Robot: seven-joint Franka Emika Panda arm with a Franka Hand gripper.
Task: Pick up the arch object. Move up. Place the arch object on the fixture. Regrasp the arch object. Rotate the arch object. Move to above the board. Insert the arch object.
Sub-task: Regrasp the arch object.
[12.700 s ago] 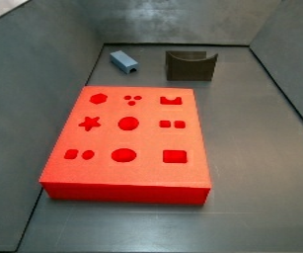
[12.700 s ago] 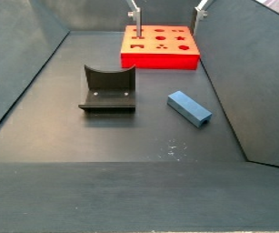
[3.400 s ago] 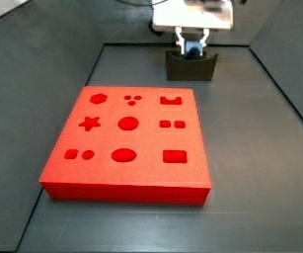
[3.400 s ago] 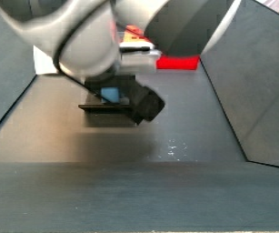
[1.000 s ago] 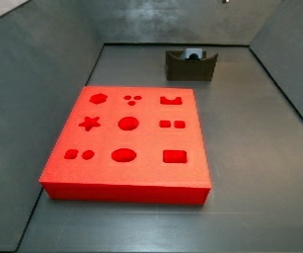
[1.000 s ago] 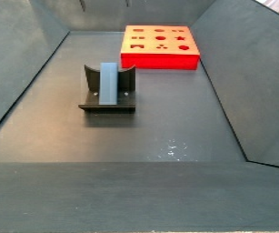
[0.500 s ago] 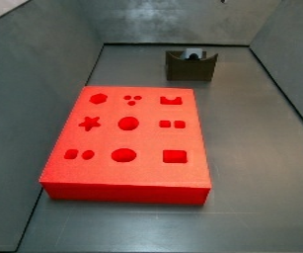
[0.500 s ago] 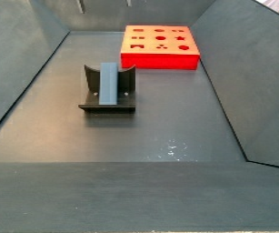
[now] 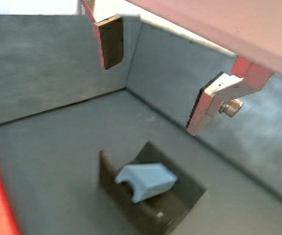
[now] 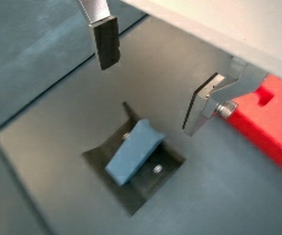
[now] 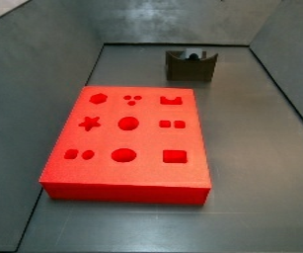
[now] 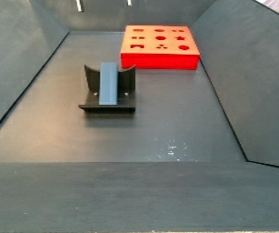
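Observation:
The grey-blue arch object [image 12: 109,83] rests in the scooped top of the dark fixture [image 12: 106,102], lying along the scoop. Both wrist views look down on it: arch object [image 9: 147,179] on the fixture [image 9: 170,206], and arch object [image 10: 134,154] on the fixture [image 10: 158,178]. My gripper [image 9: 164,73] [image 10: 155,73] hangs high above them, open, with nothing between its fingers [image 9: 110,42] [image 10: 105,42]. In a side view only a sliver of the arch object [image 11: 190,51] shows above the fixture [image 11: 190,67]. The red board [image 11: 127,138] [image 12: 161,45] lies flat on the floor.
Grey walls enclose the floor on all sides in both side views. The board [image 10: 273,121] lies close beside the fixture in a wrist view. Bare floor [image 12: 142,146] stretches in front of the fixture.
The arch object went from lying on the floor to resting in the fixture. The gripper that held it there has let go and risen. Nothing moved over the last second.

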